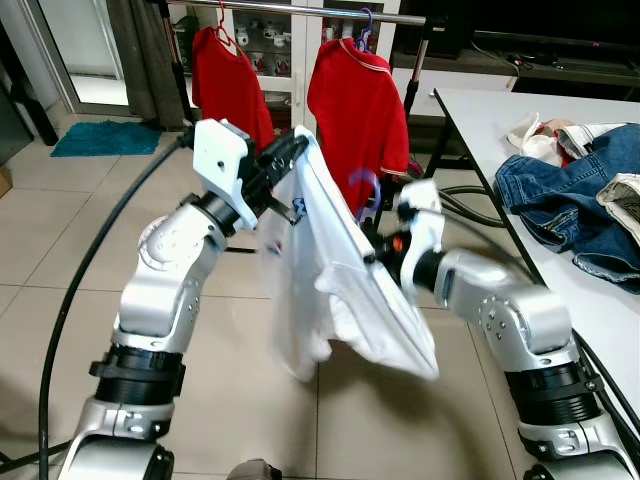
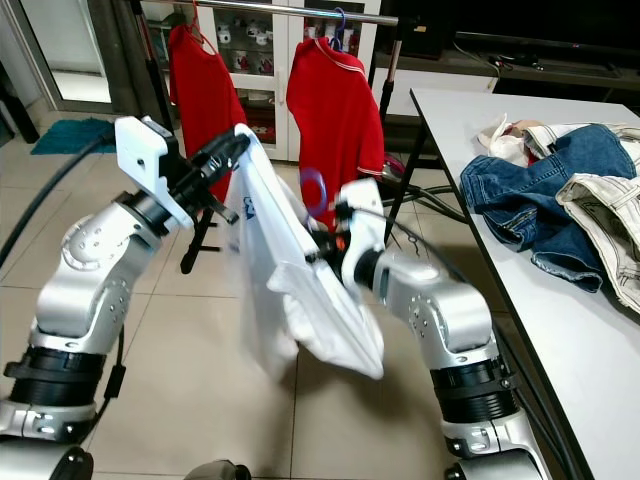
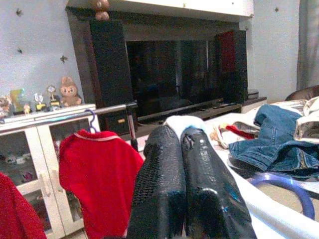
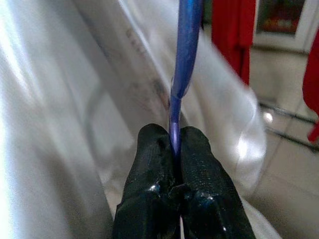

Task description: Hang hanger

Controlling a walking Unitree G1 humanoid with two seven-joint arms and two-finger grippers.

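The right end effector (image 4: pixel 175 149) is pinching the blue hook of the hanger (image 1: pixel 364 190), fingers pressed together on its stem. The left end effector (image 1: pixel 283 152) is squeezing shut on the shoulder of the white shirt (image 1: pixel 330 270) draped on that hanger, holding it up between both arms. The rail (image 1: pixel 300 13) is lying ahead and above, running left to right, with two red shirts (image 1: pixel 355 100) hanging on it. The right arm is carrying the hook, so it probably has to lift it up and forward.
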